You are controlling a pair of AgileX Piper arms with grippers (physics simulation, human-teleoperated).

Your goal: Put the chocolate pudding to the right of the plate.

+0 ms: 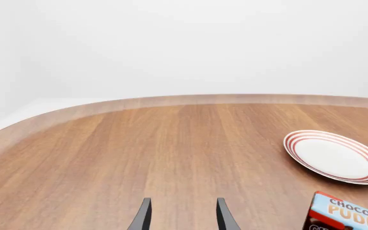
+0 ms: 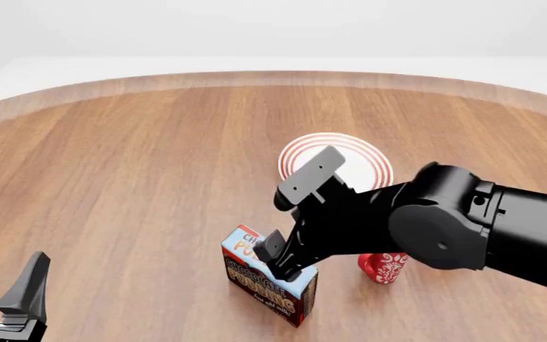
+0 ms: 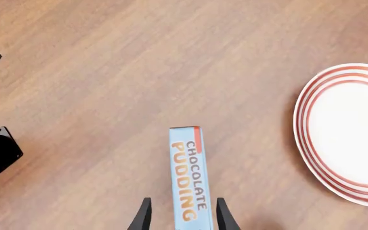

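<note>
My right gripper [image 3: 181, 215] straddles the chocolate pudding [image 3: 188, 179], jaws apart; left gripper [image 1: 182, 215] spread wide near the desk's [image 2: 112, 164] near-left corner.

Bare wood lay open across the table's [image 2: 112, 164] left and far parts. Right of the chocolate pudding [image 2: 266, 281], a red mug [image 2: 384, 267] stood near; the plate [image 2: 361, 160] lay farther back, with wood between them.

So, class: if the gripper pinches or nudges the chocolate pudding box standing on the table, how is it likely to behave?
The chocolate pudding stands on a narrow edge, tall and thin, so a sideways push would probably tip it. It looks like a flat-sided carton, so it should slide, not roll. The right gripper straddles its thin width; the faces probably give a steady hold.
</note>
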